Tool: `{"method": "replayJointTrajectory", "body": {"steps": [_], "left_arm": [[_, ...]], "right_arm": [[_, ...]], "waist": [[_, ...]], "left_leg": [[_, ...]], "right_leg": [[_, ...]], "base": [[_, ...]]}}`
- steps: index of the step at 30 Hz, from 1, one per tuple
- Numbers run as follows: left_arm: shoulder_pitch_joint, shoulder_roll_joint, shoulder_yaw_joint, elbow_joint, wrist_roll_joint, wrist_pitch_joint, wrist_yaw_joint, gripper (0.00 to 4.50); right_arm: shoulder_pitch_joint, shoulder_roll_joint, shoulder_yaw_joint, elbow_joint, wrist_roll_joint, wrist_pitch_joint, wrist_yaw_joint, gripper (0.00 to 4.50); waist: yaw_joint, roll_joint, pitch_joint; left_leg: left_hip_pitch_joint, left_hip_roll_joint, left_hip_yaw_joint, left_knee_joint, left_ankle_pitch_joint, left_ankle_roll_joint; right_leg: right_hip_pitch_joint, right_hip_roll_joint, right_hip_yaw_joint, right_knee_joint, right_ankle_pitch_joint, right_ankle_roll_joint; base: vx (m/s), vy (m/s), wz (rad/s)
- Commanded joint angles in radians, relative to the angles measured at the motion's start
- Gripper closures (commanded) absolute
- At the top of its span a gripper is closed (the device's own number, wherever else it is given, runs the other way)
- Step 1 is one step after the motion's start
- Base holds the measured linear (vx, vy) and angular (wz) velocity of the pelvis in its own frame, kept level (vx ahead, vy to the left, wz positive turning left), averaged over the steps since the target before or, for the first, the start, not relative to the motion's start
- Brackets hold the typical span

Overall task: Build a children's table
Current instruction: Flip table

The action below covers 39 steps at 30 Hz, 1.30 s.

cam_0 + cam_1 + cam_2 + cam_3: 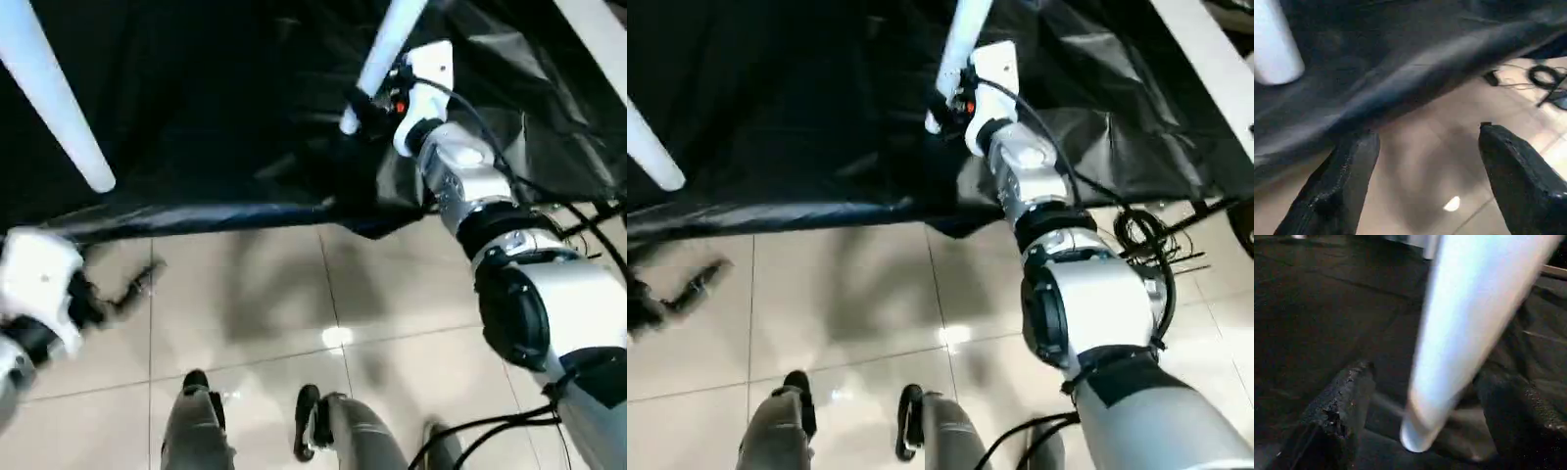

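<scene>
A white tapered table leg (384, 59) is slanting over the black sheet (216, 108), its narrow tip sitting between the right gripper (361, 110) fingers; whether they are clamping it, I cannot tell. Another leg (54, 93) is standing far left. The left gripper (132, 286) is hanging over the tiled floor (274, 304), fingers apart, holding nothing.

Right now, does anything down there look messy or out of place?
A tangle of black cables lies loose on the tiled floor beside the black sheet, close to the right arm. The sheet itself is rumpled, its edge hanging unevenly. The white legs look undamaged.
</scene>
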State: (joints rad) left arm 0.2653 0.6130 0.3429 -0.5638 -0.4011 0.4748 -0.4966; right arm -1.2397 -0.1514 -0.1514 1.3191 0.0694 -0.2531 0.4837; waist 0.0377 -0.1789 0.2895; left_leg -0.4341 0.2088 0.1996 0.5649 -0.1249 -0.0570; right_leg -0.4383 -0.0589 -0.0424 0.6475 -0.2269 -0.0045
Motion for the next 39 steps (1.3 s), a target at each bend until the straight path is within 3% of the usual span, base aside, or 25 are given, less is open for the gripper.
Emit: {"method": "replayJointTrajectory", "body": {"steps": [1,8,12,17,19,20,22,23,24,25,26,28,29,30,31,32,33,34,35,36,37,38,39], "left_arm": [[0.010,-0.014,-0.024,-0.029,-0.019,0.010,-0.018,0.82],[0.028,-0.020,-0.009,-0.045,-0.052,0.008,-0.026,0.82],[-0.006,-0.039,-0.005,-0.042,-0.063,0.002,-0.010,0.82],[-0.041,-0.062,-0.008,-0.038,-0.071,-0.003,0.018,0.82],[-0.068,-0.091,-0.010,-0.044,-0.091,-0.014,0.036,0.82],[-0.079,-0.107,-0.014,-0.047,-0.096,-0.026,0.043,0.82],[-0.099,-0.148,-0.024,-0.055,-0.101,-0.041,0.067,0.82],[-0.106,-0.163,-0.037,-0.057,-0.095,-0.048,0.077,0.82],[-0.110,-0.178,-0.049,-0.057,-0.086,-0.050,0.093,0.82],[-0.112,-0.194,-0.065,-0.054,-0.066,-0.053,0.116,0.82],[-0.112,-0.194,-0.065,-0.054,-0.066,-0.053,0.116,0.82],[-0.120,-0.243,-0.094,-0.050,-0.028,-0.065,0.176,0.82],[-0.123,-0.266,-0.108,-0.044,-0.010,-0.070,0.202,0.82],[-0.129,-0.302,-0.115,-0.023,0.018,-0.078,0.251,0.82],[-0.139,-0.338,-0.115,0.002,0.055,-0.096,0.307,0.82],[-0.151,-0.372,-0.108,0.026,0.078,-0.093,0.363,0.82],[-0.162,-0.394,-0.104,0.045,0.099,-0.088,0.407,0.82],[-0.177,-0.398,-0.110,0.063,0.146,-0.083,0.450,0.82],[-0.197,-0.393,-0.129,0.087,0.225,-0.090,0.505,0.82],[-0.210,-0.382,-0.153,0.103,0.296,-0.101,0.548,0.82],[-0.219,-0.378,-0.174,0.116,0.336,-0.115,0.566,0.82],[-0.222,-0.377,-0.184,0.120,0.348,-0.131,0.566,0.82],[-0.225,-0.376,-0.199,0.126,0.366,-0.157,0.565,0.82]], "right_arm": [[0.000,-0.007,0.022,0.017,-0.014,-0.019,0.115,1.03],[0.030,-0.009,0.057,0.012,-0.038,-0.028,0.339,1.03],[0.067,-0.006,0.062,0.005,-0.040,-0.047,0.426,1.03],[0.096,-0.006,0.061,-0.004,-0.034,-0.074,0.444,1.03],[0.115,-0.011,0.031,-0.014,-0.012,-0.094,0.408,1.03],[0.124,-0.015,0.007,-0.020,0.009,-0.098,0.391,1.03],[0.153,-0.023,-0.043,-0.043,0.058,-0.100,0.383,1.03],[0.176,-0.028,-0.056,-0.061,0.074,-0.110,0.387,1.03],[0.197,-0.031,-0.065,-0.079,0.087,-0.114,0.395,1.03],[0.223,-0.034,-0.073,-0.103,0.102,-0.114,0.405,1.03],[0.223,-0.034,-0.073,-0.103,0.102,-0.114,0.405,1.03],[0.283,-0.034,-0.104,-0.182,0.153,-0.076,0.415,1.03],[0.317,-0.031,-0.115,-0.231,0.172,-0.048,0.408,1.03],[0.383,-0.020,-0.118,-0.334,0.180,-0.008,0.365,1.03],[0.449,-0.009,-0.114,-0.436,0.173,0.029,0.309,1.03],[0.509,0.004,-0.112,-0.530,0.161,0.069,0.248,1.03],[0.552,0.015,-0.109,-0.598,0.150,0.102,0.202,1.03],[0.593,0.026,-0.099,-0.659,0.131,0.147,0.160,1.03],[0.648,0.038,-0.072,-0.733,0.085,0.193,0.121,1.03],[0.703,0.055,-0.051,-0.804,0.052,0.197,0.093,1.03],[0.757,0.077,-0.035,-0.875,0.024,0.191,0.061,1.03],[0.782,0.092,-0.029,-0.905,0.003,0.180,0.038,1.03],[0.823,0.116,-0.022,-0.954,-0.032,0.163,0.000,1.03]], "waist": [[0.001,0.039,-0.076],[-0.009,0.040,-0.082],[-0.005,0.044,-0.085],[0.000,0.045,-0.092],[0.002,0.047,-0.095],[0.004,0.052,-0.103],[0.006,0.047,-0.105],[0.007,0.052,-0.114],[0.008,0.049,-0.112],[0.009,0.052,-0.122],[0.010,0.048,-0.118],[0.014,0.051,-0.125],[0.017,0.065,-0.138],[0.018,0.058,-0.136],[0.023,0.077,-0.147],[0.023,0.070,-0.152],[0.025,0.064,-0.145],[0.027,0.074,-0.156],[0.027,0.086,-0.166],[0.028,0.083,-0.170],[0.029,0.080,-0.170],[0.029,0.088,-0.175],[0.031,0.097,-0.187]], "left_leg": [[0.060,0.030,-0.009,-0.048,-0.026,0.029],[0.061,0.031,-0.010,-0.042,0.007,0.061],[0.067,0.035,-0.008,-0.039,0.031,0.079],[0.067,0.035,-0.009,-0.038,0.019,0.075],[0.068,0.035,-0.008,-0.038,0.016,0.068],[0.071,0.035,-0.008,-0.036,0.009,0.063],[0.068,0.037,-0.007,-0.037,-0.003,0.059],[0.070,0.035,-0.007,-0.033,0.001,0.058],[0.069,0.036,-0.006,-0.033,0.004,0.064],[0.068,0.035,-0.007,-0.031,0.006,0.065],[0.068,0.038,-0.005,-0.031,0.000,0.070],[0.065,0.038,-0.007,-0.031,-0.016,0.072],[0.067,0.038,-0.009,-0.028,-0.012,0.067],[0.067,0.038,-0.007,-0.028,-0.017,0.066],[0.065,0.037,-0.010,-0.027,-0.014,0.058],[0.073,0.041,-0.008,-0.024,-0.014,0.055],[0.065,0.037,-0.009,-0.032,-0.053,0.040],[0.071,0.034,-0.010,-0.035,-0.131,0.018],[0.070,0.033,-0.013,-0.035,-0.162,0.004],[0.069,0.033,-0.016,-0.038,-0.194,-0.020],[0.066,0.033,-0.016,-0.039,-0.199,-0.025],[0.062,0.031,-0.021,-0.044,-0.227,-0.043],[0.065,0.032,-0.023,-0.044,-0.256,-0.059]], "right_leg": [[0.054,-0.070,0.050,-0.046,0.197,-0.210],[0.058,-0.071,0.053,-0.041,0.241,-0.242],[0.056,-0.070,0.053,-0.039,0.267,-0.272],[0.059,-0.073,0.052,-0.040,0.237,-0.289],[0.059,-0.074,0.052,-0.040,0.232,-0.295],[0.060,-0.072,0.051,-0.038,0.229,-0.300],[0.062,-0.073,0.053,-0.038,0.236,-0.299],[0.065,-0.072,0.052,-0.035,0.244,-0.303],[0.062,-0.071,0.051,-0.036,0.252,-0.300],[0.067,-0.070,0.051,-0.033,0.257,-0.300],[0.064,-0.071,0.052,-0.036,0.256,-0.297],[0.068,-0.073,0.053,-0.038,0.229,-0.293],[0.073,-0.071,0.053,-0.034,0.236,-0.296],[0.068,-0.070,0.051,-0.036,0.231,-0.300],[0.073,-0.066,0.053,-0.034,0.234,-0.294],[0.067,-0.065,0.052,-0.036,0.252,-0.286],[0.070,-0.064,0.052,-0.046,0.191,-0.266],[0.073,-0.069,0.051,-0.058,0.065,-0.245],[0.076,-0.072,0.051,-0.058,0.010,-0.239],[0.074,-0.071,0.051,-0.070,-0.075,-0.207],[0.072,-0.073,0.052,-0.076,-0.099,-0.187],[0.072,-0.076,0.052,-0.083,-0.158,-0.161],[0.067,-0.077,0.051,-0.088,-0.204,-0.147]], "base": [[0.000,0.000,0.00],[0.000,0.000,0.00],[0.000,0.000,0.00],[0.000,0.000,0.00],[0.000,0.000,0.00],[0.000,0.000,0.00],[0.000,0.000,0.00],[0.000,0.000,0.00],[0.000,0.000,0.00],[0.000,0.000,0.00],[0.000,0.000,0.00],[0.000,0.000,0.00],[0.000,0.000,0.00],[0.000,0.000,0.00],[0.000,0.000,0.00],[0.000,0.000,0.00],[0.000,0.000,0.00],[0.000,0.000,0.00],[0.000,0.000,0.00],[0.000,0.000,0.00],[0.000,0.000,0.00],[0.000,0.000,0.00],[0.000,0.000,0.00]]}}
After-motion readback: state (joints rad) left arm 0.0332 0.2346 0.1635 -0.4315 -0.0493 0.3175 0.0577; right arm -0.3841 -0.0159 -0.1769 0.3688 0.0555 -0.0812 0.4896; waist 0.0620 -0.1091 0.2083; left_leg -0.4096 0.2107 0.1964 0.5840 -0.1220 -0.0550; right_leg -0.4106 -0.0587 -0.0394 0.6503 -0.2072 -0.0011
